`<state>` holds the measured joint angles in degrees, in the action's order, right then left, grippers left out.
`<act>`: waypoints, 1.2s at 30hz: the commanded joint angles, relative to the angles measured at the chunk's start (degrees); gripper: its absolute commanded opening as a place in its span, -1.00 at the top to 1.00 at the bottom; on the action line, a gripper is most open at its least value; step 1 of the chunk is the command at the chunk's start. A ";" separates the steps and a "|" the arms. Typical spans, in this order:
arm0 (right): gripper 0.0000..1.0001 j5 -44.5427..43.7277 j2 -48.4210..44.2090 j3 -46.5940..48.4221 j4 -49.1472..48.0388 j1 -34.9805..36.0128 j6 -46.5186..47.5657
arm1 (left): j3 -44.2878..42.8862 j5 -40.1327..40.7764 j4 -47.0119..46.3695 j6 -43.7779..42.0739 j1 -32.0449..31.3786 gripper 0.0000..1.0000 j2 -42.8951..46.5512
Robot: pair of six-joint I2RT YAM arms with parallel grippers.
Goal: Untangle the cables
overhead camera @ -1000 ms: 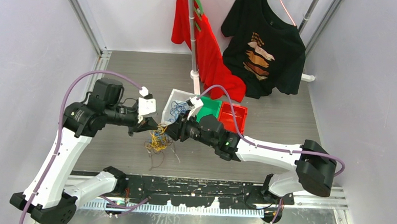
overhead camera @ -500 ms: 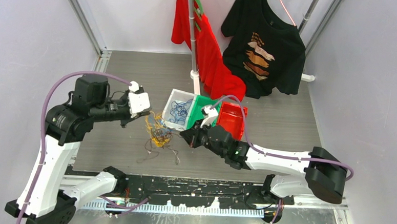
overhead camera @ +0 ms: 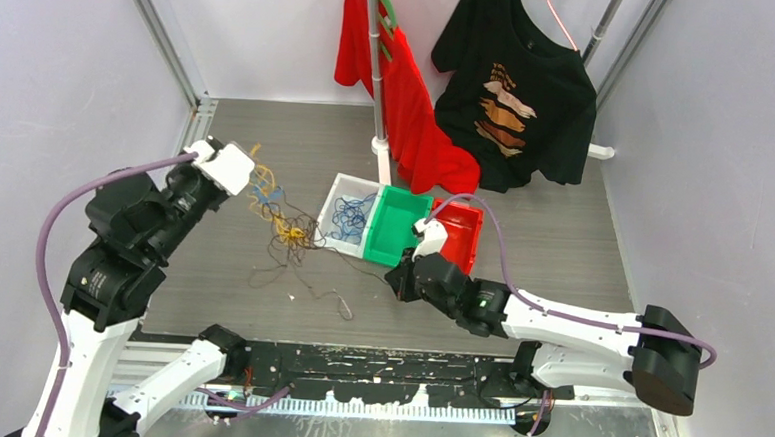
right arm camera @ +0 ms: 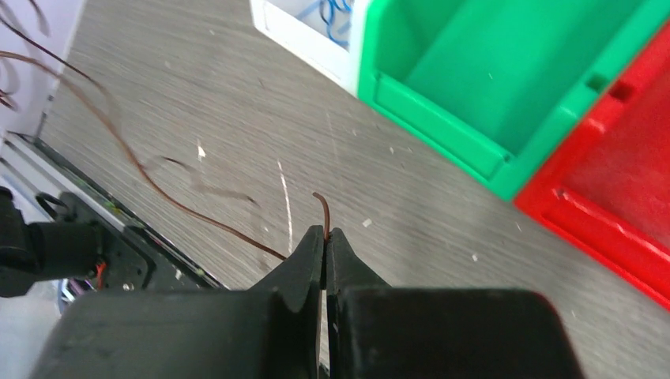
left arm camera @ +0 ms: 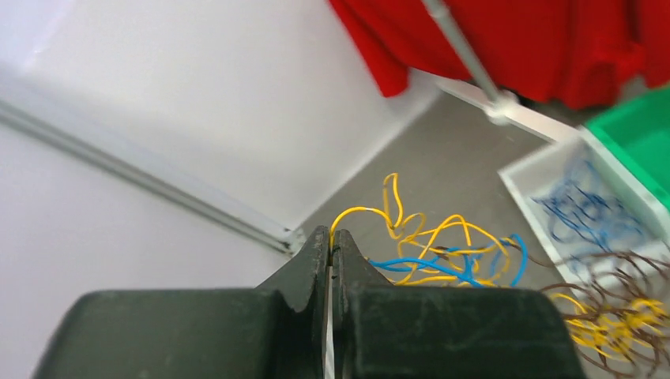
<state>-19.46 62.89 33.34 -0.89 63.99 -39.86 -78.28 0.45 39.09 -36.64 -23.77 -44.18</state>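
The left gripper (left arm camera: 330,237) pinches a yellow cable (left arm camera: 371,212), with the tangle (overhead camera: 288,231) at its 4 o'clock. The right gripper (right arm camera: 325,237) pinches a brown cable (right arm camera: 158,185).

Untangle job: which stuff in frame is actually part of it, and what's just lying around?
Job: tangle of thin yellow, blue and brown wires; left gripper, jaws shut on a yellow wire; right gripper, jaws shut on a brown wire; white plastic bin, green plastic bin, red plastic bin (probably for sorting).
Lying about: red T-shirt, black printed T-shirt, metal rack pole.
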 commanded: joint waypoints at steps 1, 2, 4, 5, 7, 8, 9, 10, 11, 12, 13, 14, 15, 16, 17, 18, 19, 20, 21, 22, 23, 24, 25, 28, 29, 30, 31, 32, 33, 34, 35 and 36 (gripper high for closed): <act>0.98 -0.84 -3.28 2.54 11.73 0.35 -3.72 | -1.59 13.20 -17.32 1.58 0.13 1.00 0.86; 0.98 0.24 -3.61 2.36 12.85 0.39 -4.25 | -2.17 14.12 -18.68 1.06 0.13 1.00 0.63; 0.98 0.78 -3.74 2.50 15.52 1.16 -4.36 | -2.80 15.62 -22.43 0.44 0.13 1.00 0.34; 0.98 0.75 -3.56 2.39 16.73 1.56 -4.13 | -2.83 15.86 -24.28 0.34 0.13 1.00 0.41; 0.98 2.40 -3.04 2.43 18.63 2.04 -3.68 | -2.65 15.38 -26.73 0.36 0.13 1.00 0.66; 0.98 3.59 -2.68 2.38 19.12 2.14 -3.28 | -2.60 14.89 -27.57 0.52 0.13 1.00 0.82; 0.98 4.43 -2.38 2.47 19.84 2.19 -2.92 | -2.56 14.59 -28.41 0.74 0.13 1.00 0.92; 0.98 5.04 -1.91 2.62 20.69 2.22 -2.66 | -2.58 14.46 -29.13 1.15 0.16 1.00 0.92; 0.98 5.58 -1.39 2.80 21.62 2.26 -2.27 | -2.83 14.41 -29.33 1.59 0.11 1.00 0.86; 0.98 5.73 -0.81 3.11 22.62 2.28 -2.03 | -3.17 14.29 -29.29 2.15 0.12 1.00 0.78; 0.98 5.68 -0.33 3.32 23.42 2.28 -1.86 | -3.33 13.94 -29.02 2.69 0.13 1.00 0.83; 0.98 5.60 -0.05 3.45 23.81 2.28 -1.78 | -3.32 13.22 -28.68 3.08 0.10 1.00 1.04; 0.98 5.44 0.08 3.62 23.98 2.28 -1.70 | -3.22 12.31 -28.18 3.42 0.12 1.00 1.26; 0.98 5.28 0.11 3.90 24.06 2.28 -1.46 | -3.04 10.79 -27.34 4.26 0.13 1.00 1.55; 0.98 5.23 -0.06 4.38 24.01 2.28 -1.00 | -3.02 9.50 -26.04 4.67 0.13 1.00 1.75; 0.98 5.25 -0.32 4.89 23.70 2.28 -0.74 | -2.83 8.01 -24.49 4.73 0.13 1.00 2.02; 0.98 5.32 -0.81 5.30 23.38 2.28 -0.40 | -2.70 6.59 -23.20 4.80 0.13 1.00 2.15; 0.98 5.31 -1.50 5.71 22.69 2.32 0.27 | -2.86 5.23 -21.17 4.62 0.13 1.00 2.17; 0.98 5.21 -2.29 6.02 21.86 2.22 0.60 | -2.68 4.28 -19.48 4.70 0.13 1.00 2.31; 0.98 5.14 -3.18 6.26 21.00 2.15 0.88 | -2.34 3.64 -18.39 4.77 0.10 1.00 2.53; 0.98 5.09 -4.08 6.54 20.34 1.99 1.11 | -2.20 2.80 -17.22 4.50 0.08 1.00 2.71; 0.98 4.71 -4.73 6.92 20.12 1.77 1.27 | -1.92 2.66 -16.91 4.36 0.12 1.00 2.96; 0.98 3.99 -5.41 7.67 20.86 1.49 1.09 | -1.29 2.85 -17.02 3.56 0.13 1.00 3.29; 0.98 0.92 -7.58 9.60 24.77 0.31 0.13 | 2.12 7.51 -19.32 0.33 0.08 1.00 4.67; 0.98 -1.19 -8.69 10.08 27.06 0.13 -0.58 | 3.40 9.63 -19.33 -0.91 0.12 1.00 5.02; 0.98 -2.84 -10.39 10.34 28.87 -0.03 -1.22 | 5.38 12.47 -18.90 -2.74 0.13 1.00 5.40; 0.98 -5.67 -12.19 10.54 30.68 -0.27 -2.00 | 7.05 14.27 -18.01 -4.03 0.13 1.00 5.74; 0.98 -7.93 -14.53 10.86 32.11 -0.65 -2.25 | 8.83 16.04 -17.20 -4.96 0.13 1.00 6.22; 0.98 -10.13 -17.75 11.34 33.33 -1.03 -2.28 | 11.10 17.39 -16.15 -5.79 0.13 1.00 6.72; 0.98 -12.95 -19.86 12.21 34.65 -1.58 -2.03 | 13.27 18.40 -15.51 -6.63 0.18 1.00 7.31; 0.98 -15.65 -21.83 13.48 35.89 -2.15 -1.56 | 15.46 18.96 -15.03 -7.21 0.21 1.00 7.99; 0.98 -19.13 -23.45 14.86 37.18 -2.53 -0.85 | 17.45 19.02 -14.15 -7.98 0.21 1.00 8.56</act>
<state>-24.84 46.11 42.22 30.68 62.92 -40.91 -66.43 13.89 22.55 -39.83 -23.77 -37.12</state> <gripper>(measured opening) 0.061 0.009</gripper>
